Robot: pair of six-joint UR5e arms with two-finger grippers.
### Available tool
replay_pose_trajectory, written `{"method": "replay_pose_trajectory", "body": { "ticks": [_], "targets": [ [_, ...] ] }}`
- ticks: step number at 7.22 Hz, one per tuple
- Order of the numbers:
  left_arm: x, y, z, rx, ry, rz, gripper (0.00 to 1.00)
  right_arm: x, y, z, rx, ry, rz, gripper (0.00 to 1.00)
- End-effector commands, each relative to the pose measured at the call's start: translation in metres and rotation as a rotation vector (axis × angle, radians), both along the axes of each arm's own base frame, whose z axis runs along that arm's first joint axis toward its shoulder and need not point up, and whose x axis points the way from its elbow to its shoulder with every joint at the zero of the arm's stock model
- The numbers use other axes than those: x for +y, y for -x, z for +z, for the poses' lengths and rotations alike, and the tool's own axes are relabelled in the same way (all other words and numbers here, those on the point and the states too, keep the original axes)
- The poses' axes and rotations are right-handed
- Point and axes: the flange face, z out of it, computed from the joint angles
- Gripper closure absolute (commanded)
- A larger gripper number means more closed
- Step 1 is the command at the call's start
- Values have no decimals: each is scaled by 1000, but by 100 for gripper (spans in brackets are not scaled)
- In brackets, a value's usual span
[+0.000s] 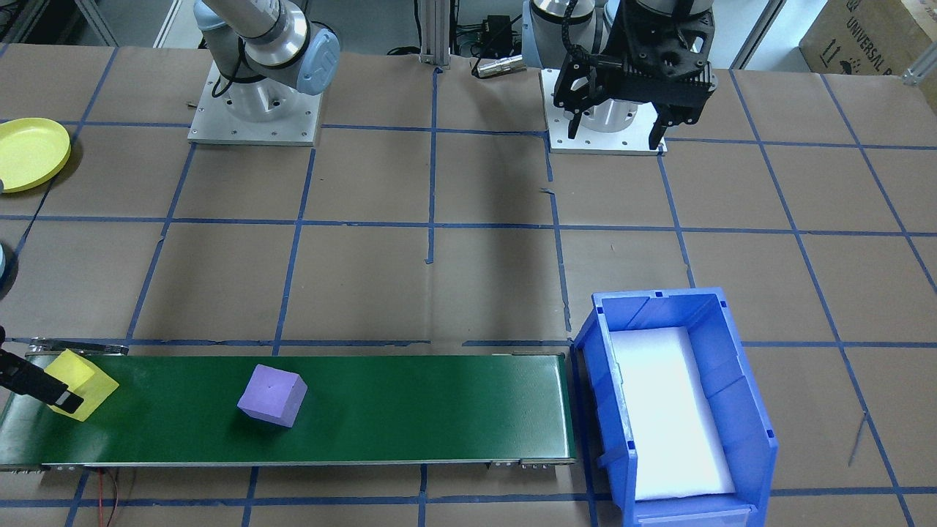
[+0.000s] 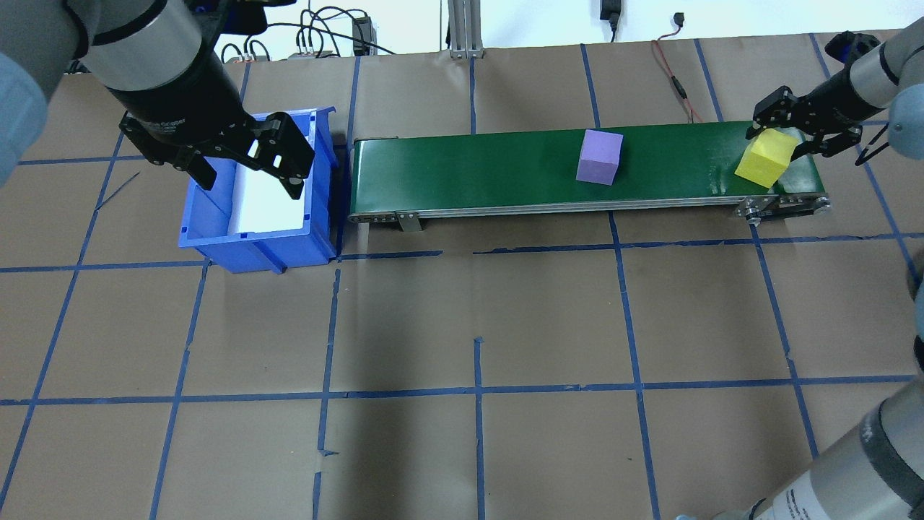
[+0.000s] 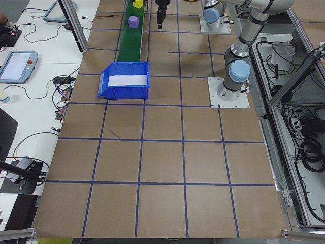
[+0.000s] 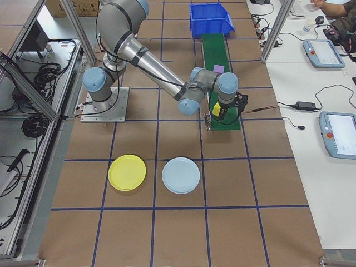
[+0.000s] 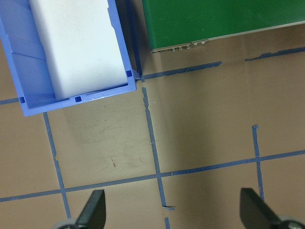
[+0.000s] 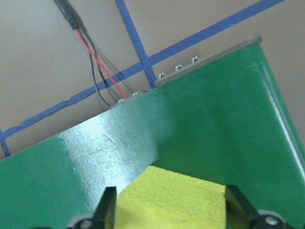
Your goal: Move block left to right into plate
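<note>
The left gripper (image 2: pixel 249 162) hangs near the robot's base, above the table beside the blue bin (image 2: pixel 216 242), its fingers (image 5: pixel 93 210) spread wide with only taped paper between them; the bin holds a white foam slab (image 2: pixel 267 206) and stands at one end of the green belt (image 2: pixel 505 170); farther out, a purple cube (image 2: pixel 599 157) sits on the belt about midway toward the far end; at that end the right gripper (image 2: pixel 794 141) straddles the yellow block (image 2: pixel 765 159), which looks tilted on the belt; the wrist view shows a finger (image 6: pixel 107 205) on each side of the block, close against it, though I cannot tell whether they actually press it; a red and black wire (image 6: pixel 95 67) runs past the belt's end; the yellow plate (image 4: pixel 127 172) lies on the table well apart from the belt, on the robot's right, beside a pale blue plate (image 4: pixel 181 176); both hold nothing.
</note>
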Motion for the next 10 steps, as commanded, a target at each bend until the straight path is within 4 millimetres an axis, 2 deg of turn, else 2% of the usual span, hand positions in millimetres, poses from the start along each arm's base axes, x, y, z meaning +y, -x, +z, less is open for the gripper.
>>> {"method": "replay_pose_trajectory", "body": {
  "ticks": [1,2,3,4,5,6,7,8,10],
  "targets": [
    [0,0,0,0,-1,0,0,3,3,11,57,5,6,82],
    [0,0,-1,0,-3,0,0,21,6,39,163,-26,41,83],
    [0,0,-1,0,-3,0,0,42,11,55,247,-119,148,86],
    [0,0,-1,0,-3,0,0,72,63,76,285,-114,189,86],
    [0,0,-1,0,-3,0,0,127,128,74,267,-140,184,85],
    [0,0,-1,0,-4,0,0,209,178,50,204,-189,229,85],
    [1,0,-1,0,-4,0,0,276,217,31,177,-197,209,85],
    [1,0,-1,0,-4,0,0,331,243,8,123,-228,127,85],
    [1,0,-1,0,-4,0,0,400,277,-5,100,-285,31,84]
  ]
}}
